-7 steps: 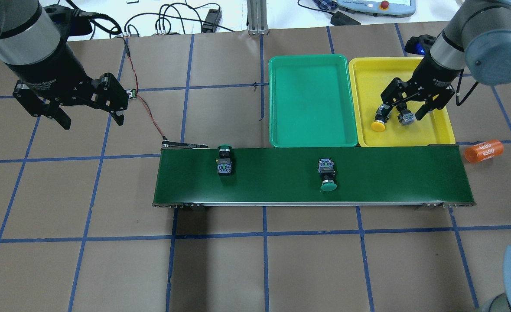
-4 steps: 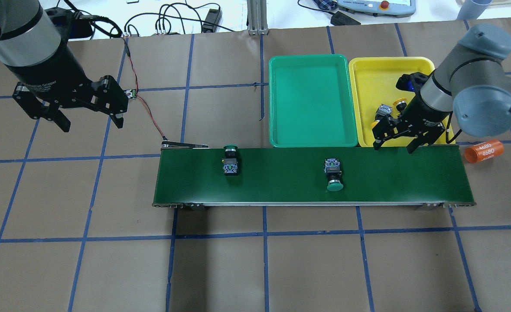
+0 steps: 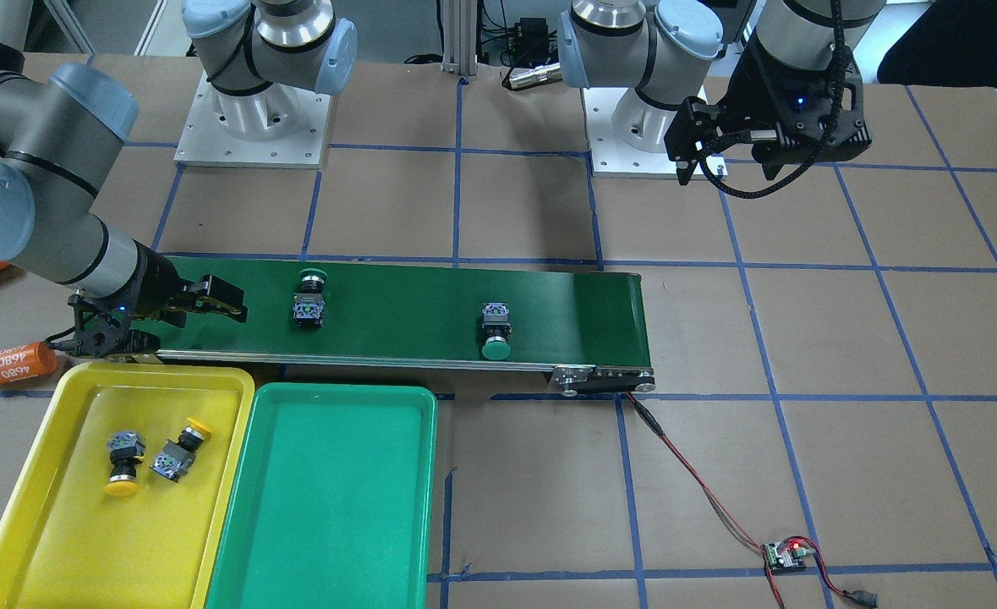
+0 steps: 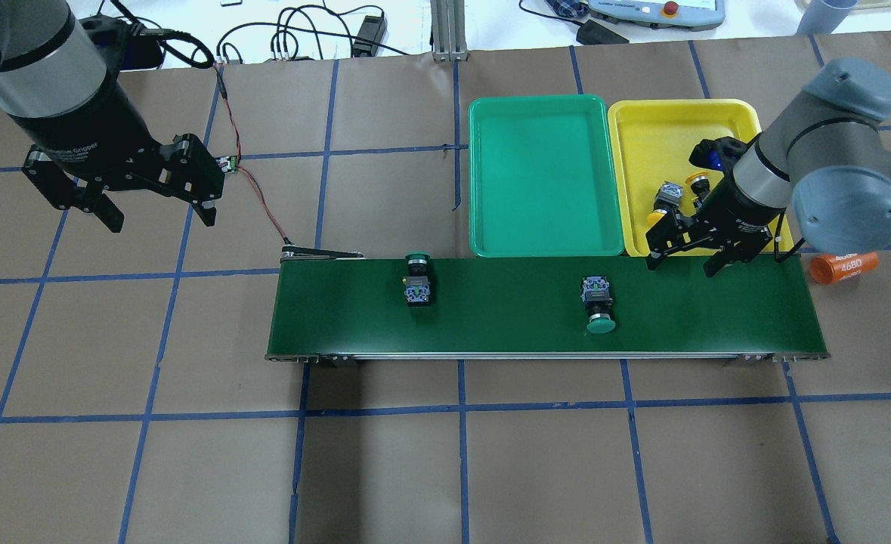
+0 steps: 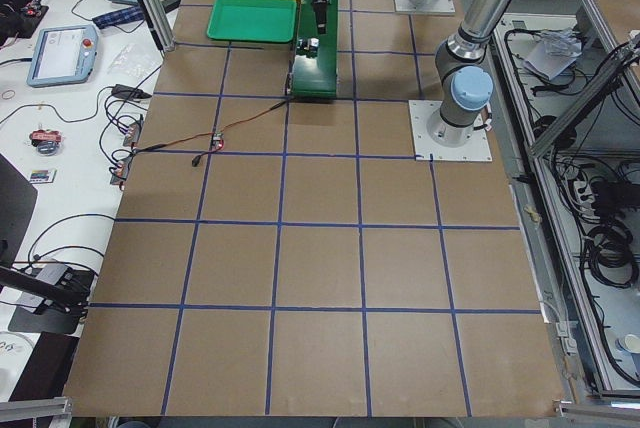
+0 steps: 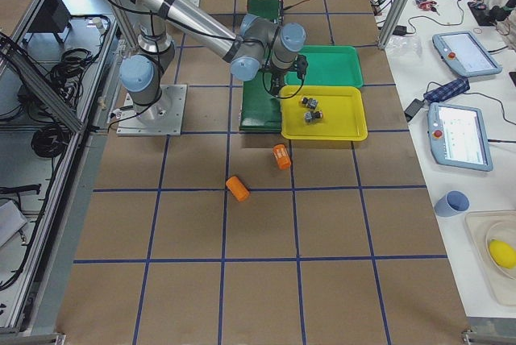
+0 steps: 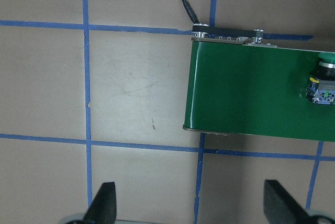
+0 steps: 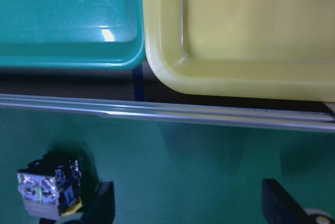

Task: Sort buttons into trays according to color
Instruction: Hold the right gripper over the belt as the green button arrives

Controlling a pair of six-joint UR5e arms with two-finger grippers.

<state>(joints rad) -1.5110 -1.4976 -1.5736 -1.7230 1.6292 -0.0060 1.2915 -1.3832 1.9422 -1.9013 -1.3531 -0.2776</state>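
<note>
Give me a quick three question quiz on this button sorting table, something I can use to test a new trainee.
1. True or false: the green tray holds no buttons.
2. How many yellow-capped buttons lie in the yellow tray?
3. The two green-capped buttons lie: A) on the conveyor belt; B) in the yellow tray; C) in the green tray.

Key: 1 true; 2 two; 3 A.
</note>
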